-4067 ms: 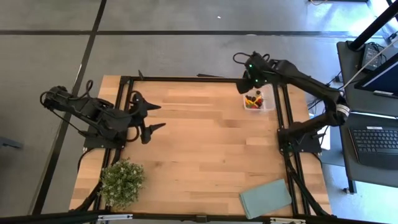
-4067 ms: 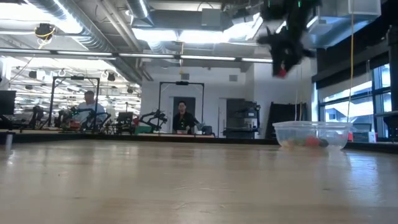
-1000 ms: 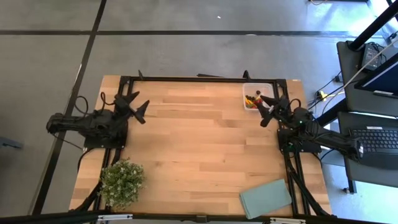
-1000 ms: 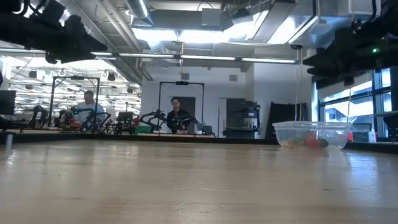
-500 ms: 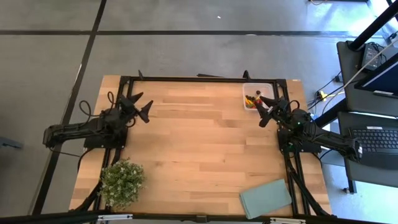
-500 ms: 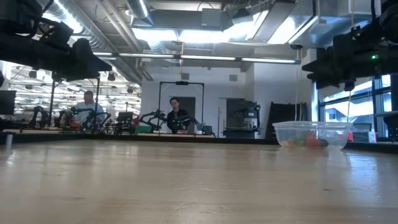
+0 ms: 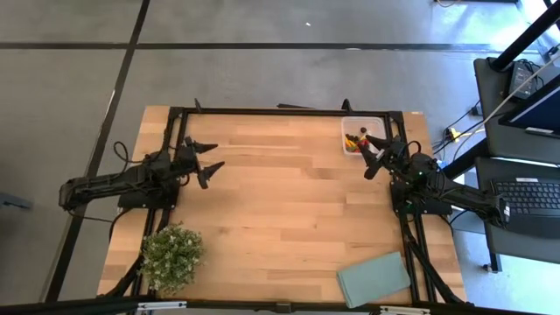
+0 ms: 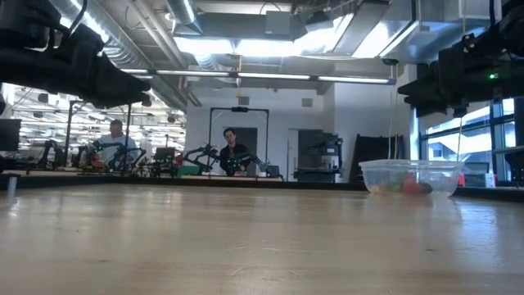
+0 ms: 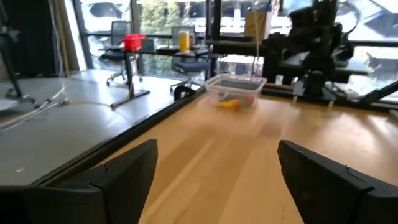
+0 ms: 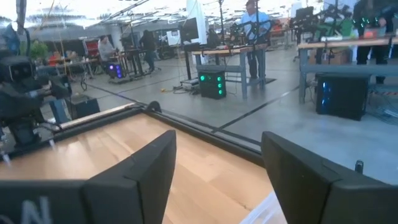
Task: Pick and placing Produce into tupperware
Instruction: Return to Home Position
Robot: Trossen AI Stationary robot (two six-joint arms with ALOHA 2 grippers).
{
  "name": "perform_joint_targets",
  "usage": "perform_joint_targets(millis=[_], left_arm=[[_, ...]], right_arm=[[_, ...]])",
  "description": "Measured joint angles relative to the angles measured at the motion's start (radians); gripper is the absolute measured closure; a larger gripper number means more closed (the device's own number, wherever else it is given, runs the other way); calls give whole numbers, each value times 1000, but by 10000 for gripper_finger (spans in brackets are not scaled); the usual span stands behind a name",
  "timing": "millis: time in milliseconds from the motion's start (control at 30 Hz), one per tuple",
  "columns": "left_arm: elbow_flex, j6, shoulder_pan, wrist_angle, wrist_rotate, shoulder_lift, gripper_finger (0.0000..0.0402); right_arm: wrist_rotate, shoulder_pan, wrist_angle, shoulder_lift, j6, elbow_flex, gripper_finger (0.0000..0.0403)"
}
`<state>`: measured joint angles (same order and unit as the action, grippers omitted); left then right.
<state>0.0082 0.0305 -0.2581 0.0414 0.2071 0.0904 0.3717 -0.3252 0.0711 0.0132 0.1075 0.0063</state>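
Right hand: the right hand (image 7: 366,156) has its two fingers partly open with nothing between them. It is raised above the counter (image 7: 280,201) at the right edge.
Tupperware: the tupperware (image 7: 344,129) stands on the counter just ahead of the right hand's fingertips. From above, the tip of one finger shows over its nearer rim. The low view shows the hand lifted clear above it.
Produce: the produce (image 7: 353,142) lies inside the tupperware as a small heap of red, yellow-orange and dark pieces, on the side nearest the right hand.
Left hand: the left hand (image 7: 219,155) is opened wide and carries nothing. It hangs over the left part of the counter and points across the wood at the tupperware, well apart from it.
Across from the left hand: its wrist view shows the clear tupperware straight ahead at the far rail, with the right arm (image 9: 314,43) just beside it.
Plant: a bushy green plant (image 7: 171,255) stands at the counter's corner, behind and to one side of the left hand.
Grey-green rectangle: a flat grey-green rectangle (image 7: 374,279) lies at the opposite corner, well behind the right hand.
Room: beyond the counter, two people (image 8: 232,152) are at benches.
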Motion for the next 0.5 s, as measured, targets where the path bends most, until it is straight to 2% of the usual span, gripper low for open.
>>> perform_joint_targets(millis=[100, 233, 500], left_arm=[[0, 34, -3, 5, 42, 23, 75], [0, 43, -17, 11, 91, 34, 75], [0, 1, -19, 12, 98, 33, 75]], right_arm=[[0, 0, 0, 0, 43, 0, 166], [0, 0, 0, 0, 23, 0, 166], [-6, 0, -2, 6, -49, 0, 166]])
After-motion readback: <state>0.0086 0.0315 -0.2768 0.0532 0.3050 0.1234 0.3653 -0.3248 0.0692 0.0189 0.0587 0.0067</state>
